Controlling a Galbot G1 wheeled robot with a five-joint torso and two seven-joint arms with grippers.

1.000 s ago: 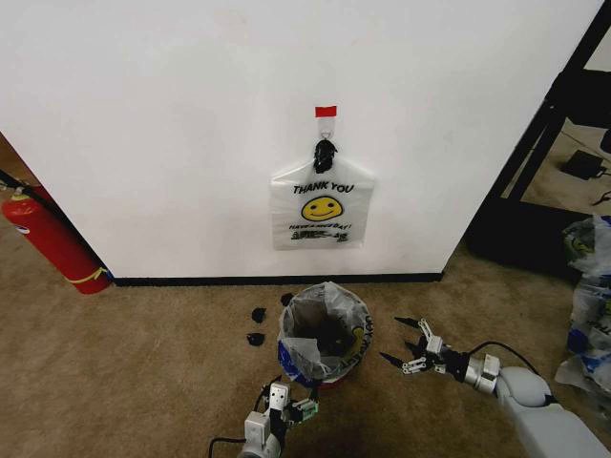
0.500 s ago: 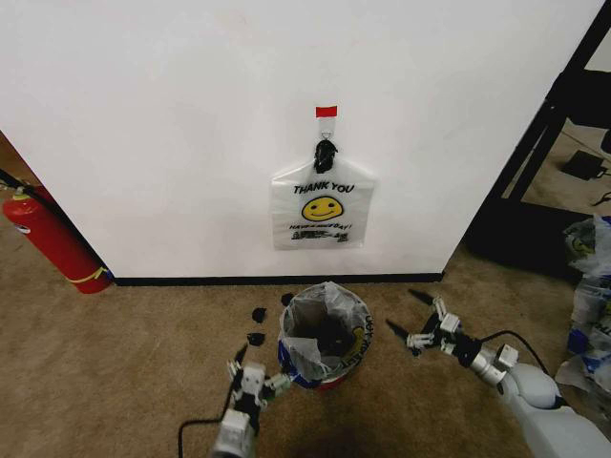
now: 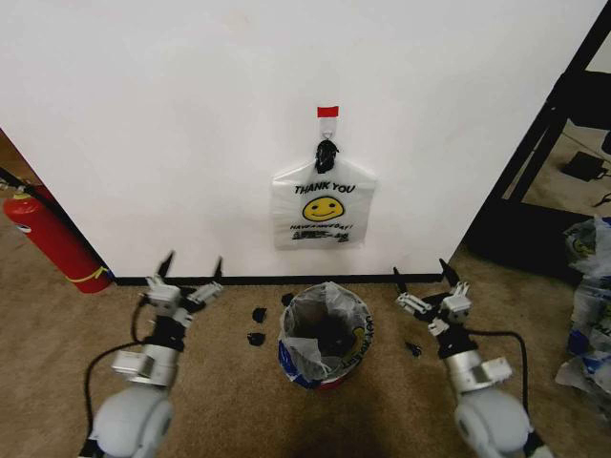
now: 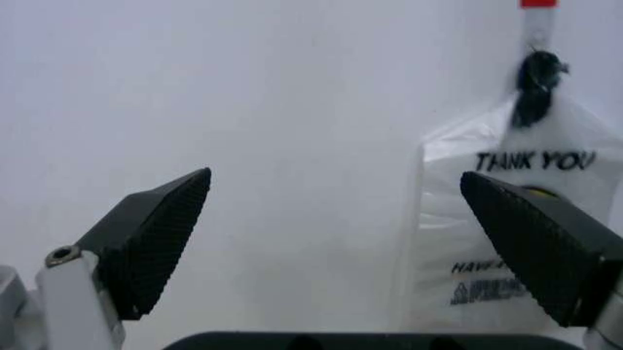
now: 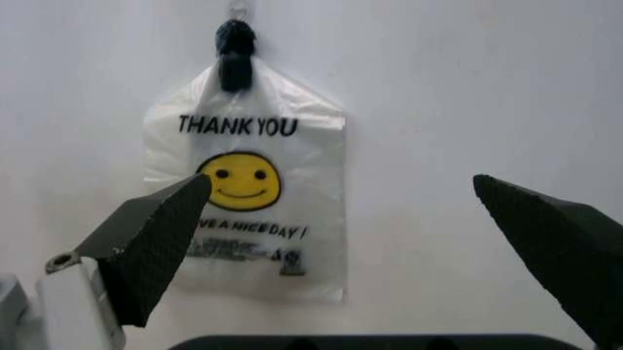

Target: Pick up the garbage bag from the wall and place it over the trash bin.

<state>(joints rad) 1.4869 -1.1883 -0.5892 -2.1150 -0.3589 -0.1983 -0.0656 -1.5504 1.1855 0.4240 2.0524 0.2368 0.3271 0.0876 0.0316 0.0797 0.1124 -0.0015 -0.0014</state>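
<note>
A bag lines the trash bin point(image 3: 324, 336) already; another garbage bag point(image 3: 323, 205) hangs on the wall point(image 3: 191, 114) at its twelve o'clock. Left gripper point(image 3: 187, 277) at ten, right gripper point(image 3: 426, 283) at two, jaws spread, empty.

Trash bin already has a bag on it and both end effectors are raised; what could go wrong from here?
The bag draped over the trash bin sits loosely and could slip. The flat bag on the wall hangs by a black knot, easy to mistake for fresh work. Left end effector and right end effector are open near it.
</note>
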